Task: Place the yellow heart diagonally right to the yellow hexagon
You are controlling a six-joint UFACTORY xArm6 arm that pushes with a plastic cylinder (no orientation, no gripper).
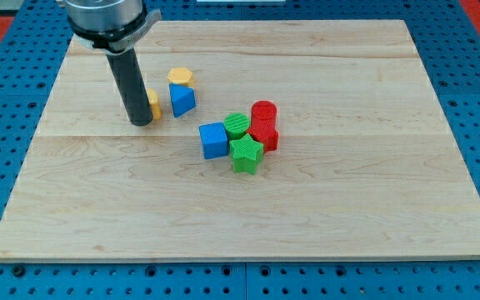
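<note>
The yellow hexagon [181, 77] lies in the upper left part of the wooden board [348, 192]. Below it stands a blue triangular block [182, 101]. A yellow block [153, 104], the heart, is mostly hidden behind my rod; only its right edge shows, just left of the blue triangular block. My tip [141, 122] rests on the board, touching the left side of the yellow heart, below and left of the hexagon.
A cluster sits near the board's middle: a blue cube [213, 140], a green round block [237, 125], a green star [246, 154], a red cylinder [263, 112] and a red block [265, 133]. Blue pegboard surrounds the board.
</note>
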